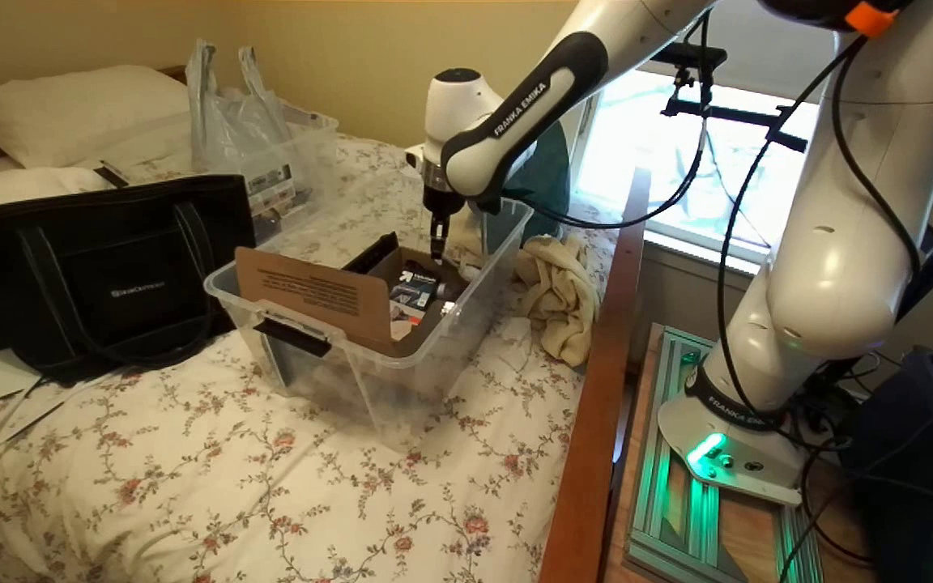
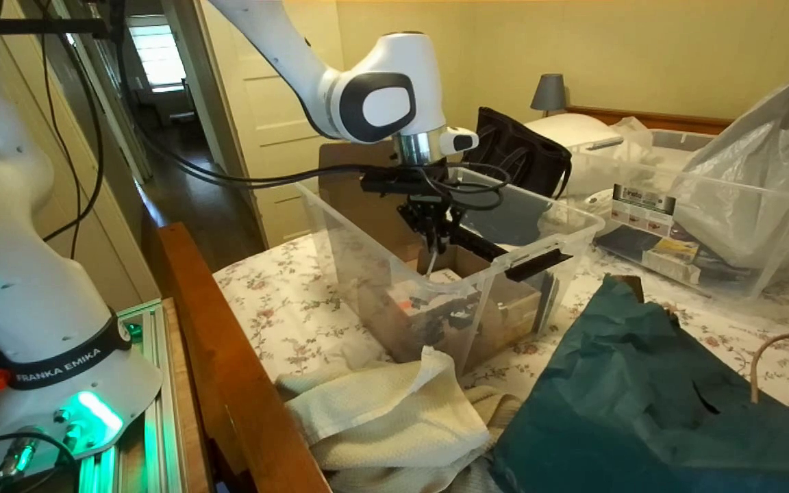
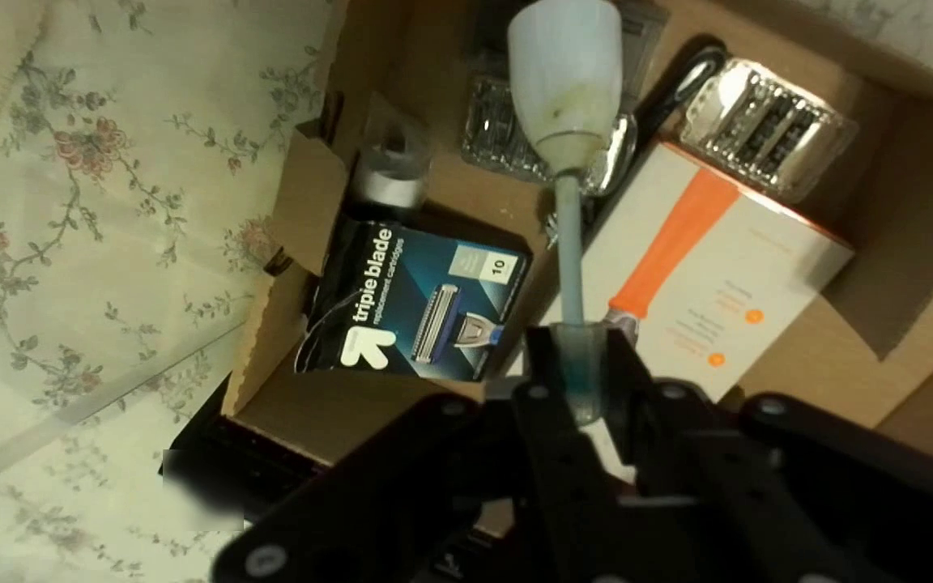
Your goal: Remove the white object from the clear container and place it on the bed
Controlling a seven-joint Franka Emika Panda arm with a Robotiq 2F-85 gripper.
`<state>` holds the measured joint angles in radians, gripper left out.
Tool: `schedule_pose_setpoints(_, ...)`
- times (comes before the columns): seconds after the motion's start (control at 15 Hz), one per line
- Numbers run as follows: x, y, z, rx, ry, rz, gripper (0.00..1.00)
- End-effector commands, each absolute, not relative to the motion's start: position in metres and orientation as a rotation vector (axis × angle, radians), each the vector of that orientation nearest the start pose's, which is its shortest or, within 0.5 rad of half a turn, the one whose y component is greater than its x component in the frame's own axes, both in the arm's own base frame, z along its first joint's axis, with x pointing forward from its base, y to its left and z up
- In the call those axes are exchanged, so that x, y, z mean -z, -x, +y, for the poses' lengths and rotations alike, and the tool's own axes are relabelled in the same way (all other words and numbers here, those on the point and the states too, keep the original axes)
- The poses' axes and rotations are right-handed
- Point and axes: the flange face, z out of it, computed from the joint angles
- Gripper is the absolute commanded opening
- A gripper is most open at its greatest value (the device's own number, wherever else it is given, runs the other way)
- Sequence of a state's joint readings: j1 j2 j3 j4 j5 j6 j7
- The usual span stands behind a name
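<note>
Here, black two-fingered gripper clasping white cup-ended object over brown cardboard box in clear rectangular plastic container.

The arm rises from its base (it glows green), bends over and slopes down to the wrist; below, the hand points downward, its black fingers closed in a grip.
</note>
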<state>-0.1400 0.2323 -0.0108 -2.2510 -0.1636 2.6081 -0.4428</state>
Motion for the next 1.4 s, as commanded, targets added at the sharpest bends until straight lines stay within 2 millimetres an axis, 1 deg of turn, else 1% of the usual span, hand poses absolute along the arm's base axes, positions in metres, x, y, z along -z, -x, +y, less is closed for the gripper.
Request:
schedule_pose_setpoints(0.0,-0.303,-0.518,-0.087,0.353,3.149,-0.560,0.04)
schedule_pose_setpoints(0.13,-0.317,-0.507,-0.095,0.491,3.113,-0.448,0.04)
schedule_pose_setpoints(0.27,-0.329,-0.499,-0.097,0.598,3.066,-0.332,0.04)
schedule_pose_setpoints(0.47,-0.357,-0.503,-0.093,0.733,2.967,-0.182,0.04)
schedule_pose_setpoints(0.53,-0.339,-0.511,-0.096,0.653,3.011,-0.237,0.18)
schedule_pose_setpoints(0.67,-0.353,-0.510,-0.093,0.707,2.979,-0.200,0.18)
schedule_pose_setpoints(0.87,-0.356,-0.510,-0.093,0.718,2.976,-0.191,0.18)
schedule_pose_setpoints(0.93,-0.360,-0.515,-0.091,0.738,2.945,-0.128,0.04)
schedule_pose_setpoints(1.07,-0.369,-0.524,-0.091,0.801,2.879,0.028,0.04)
schedule_pose_setpoints(1.33,-0.391,-0.541,-0.089,0.928,2.742,0.264,0.04)
